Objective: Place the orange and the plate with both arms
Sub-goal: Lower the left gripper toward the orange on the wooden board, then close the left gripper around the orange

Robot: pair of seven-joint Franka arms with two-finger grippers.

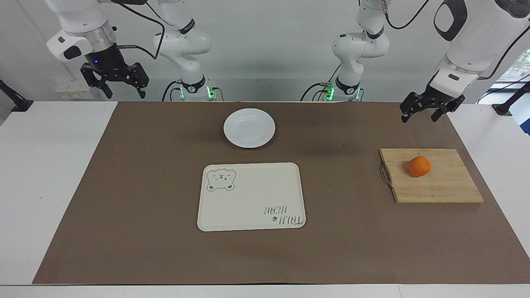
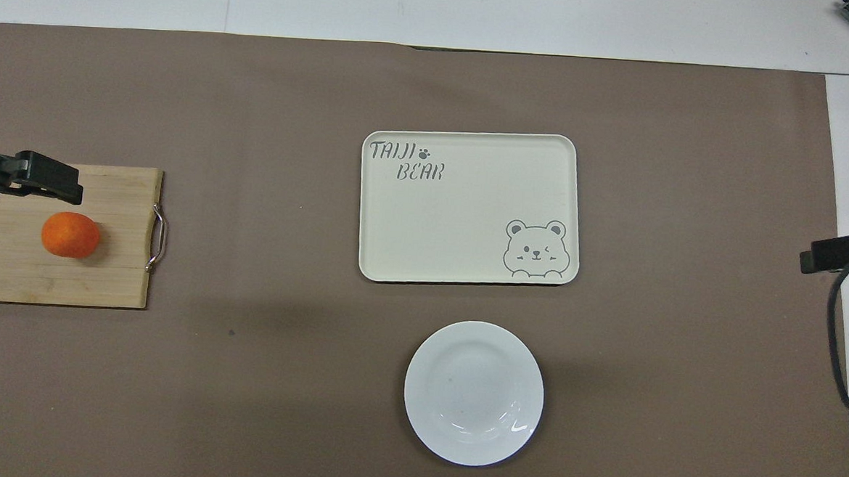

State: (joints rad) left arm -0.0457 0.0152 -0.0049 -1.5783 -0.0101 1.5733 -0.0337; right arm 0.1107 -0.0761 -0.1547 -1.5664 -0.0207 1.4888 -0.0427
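The orange lies on a wooden cutting board at the left arm's end of the table. My left gripper hangs open in the air over that end of the mat, well above the orange and touching nothing; one of its fingers shows in the overhead view. The white plate sits empty on the brown mat, close to the robots. My right gripper waits open and raised over the table's edge at the right arm's end.
A cream tray with a bear drawing lies mid-mat, farther from the robots than the plate. Two smaller white arms with green lights stand at the robots' edge. A metal handle sticks out of the board toward the tray.
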